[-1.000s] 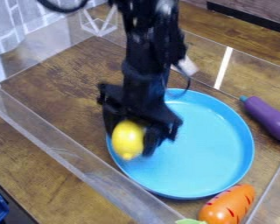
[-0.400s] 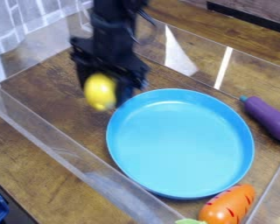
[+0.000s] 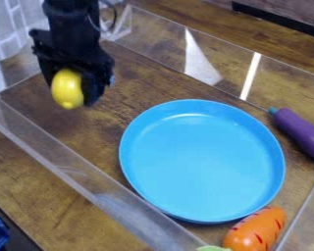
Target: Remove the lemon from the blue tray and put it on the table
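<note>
Lemon (image 3: pixel 68 89) sits pinched between the jaws of the gripper (image 3: pixel 70 86), which points steeply down and hangs over the table (image 3: pixel 186 69) near its left edge, close to the clear wall there. A second ago the same grip held the fruit low over the left part of the tray (image 3: pixel 203 163); a little later it was just past the tray's rim; now it is well apart from the tray, carried across toward the table's left side with little change in height. The tray itself has not shifted and now lies bare, its blue floor showing all the way round. The jaws stand as wide as the fruit makes them and have not altered over that stretch, so the hold looks steady. An eggplant (image 3: pixel 304 132) lies at the table's right edge beside the tray and a carrot (image 3: pixel 258 230) at the near edge, touching or almost touching the rim; neither has moved. In my judgement the removal half of the task is done and only the placing is left: the lemon looks to be clear of the wood, though how far I cannot tell, so a short lowering and a release should finish it. A smooth oval may roll once freed, perhaps against the nearby wall.
</note>
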Robot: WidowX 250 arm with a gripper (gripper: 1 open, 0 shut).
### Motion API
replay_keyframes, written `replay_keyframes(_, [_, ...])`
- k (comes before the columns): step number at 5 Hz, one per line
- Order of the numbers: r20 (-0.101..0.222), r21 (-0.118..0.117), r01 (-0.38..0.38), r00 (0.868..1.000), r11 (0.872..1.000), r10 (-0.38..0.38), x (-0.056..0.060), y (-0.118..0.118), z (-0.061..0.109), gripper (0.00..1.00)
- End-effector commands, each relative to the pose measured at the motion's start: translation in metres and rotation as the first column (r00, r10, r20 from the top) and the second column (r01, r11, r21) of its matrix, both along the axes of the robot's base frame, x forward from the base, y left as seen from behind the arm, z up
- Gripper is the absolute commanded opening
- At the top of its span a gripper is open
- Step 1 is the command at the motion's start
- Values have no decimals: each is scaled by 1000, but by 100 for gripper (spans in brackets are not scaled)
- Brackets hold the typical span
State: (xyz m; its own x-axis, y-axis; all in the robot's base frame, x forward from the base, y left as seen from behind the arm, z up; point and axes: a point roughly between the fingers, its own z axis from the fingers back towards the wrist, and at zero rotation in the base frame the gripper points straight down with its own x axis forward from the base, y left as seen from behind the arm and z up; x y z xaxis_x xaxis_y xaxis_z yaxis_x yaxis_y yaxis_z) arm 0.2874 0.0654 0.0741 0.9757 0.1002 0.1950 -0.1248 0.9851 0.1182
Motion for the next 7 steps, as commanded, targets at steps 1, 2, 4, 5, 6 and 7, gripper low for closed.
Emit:
replay_keyframes(1, [60,-1,45,997,999,-45,4,-9,5,0])
replay_keyframes(2, [85,-16,88,993,996,-86,7,-9,-1,0])
replay_keyframes(4, [134,-8,214,968,977,-211,26,-32,3,0])
replay_keyframes(5, [152,3,242,959,970,-240,29,-51,22,0])
replay_keyframes(6, [158,26,274,948,961,-275,26,-52,29,0])
replay_keyframes(7, [148,38,294,943,955,-297,20,-43,16,0])
